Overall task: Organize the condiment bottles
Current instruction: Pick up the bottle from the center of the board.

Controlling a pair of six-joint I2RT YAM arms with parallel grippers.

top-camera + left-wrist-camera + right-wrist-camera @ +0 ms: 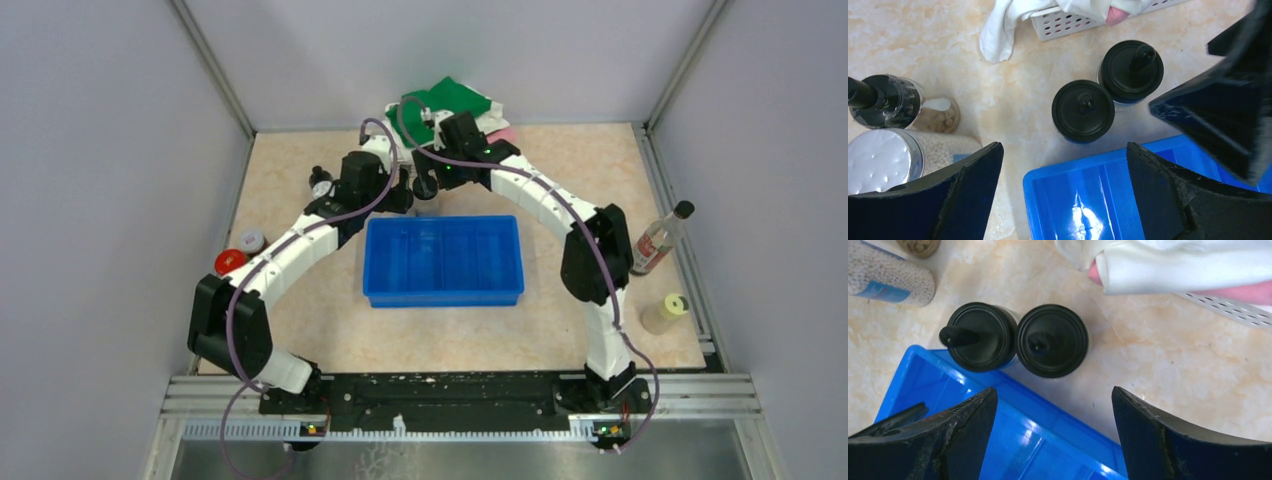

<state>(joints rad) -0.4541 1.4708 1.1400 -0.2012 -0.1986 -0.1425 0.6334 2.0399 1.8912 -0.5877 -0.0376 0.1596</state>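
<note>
Hovering over black-capped pair (1052, 340), side by side just behind tray (443, 296): right gripper (1053, 392) wide, empty, seemingly lined up to straddle one cap; left gripper (1063, 150) wide, empty, alongside; other bottles (660, 240) left and right of tray, none inside.

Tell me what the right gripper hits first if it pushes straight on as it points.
Probably the black-capped bottle nearer the cloths, centred ahead of the right gripper's open jaws. The tray rim sits close by, and depth is unclear.
</note>
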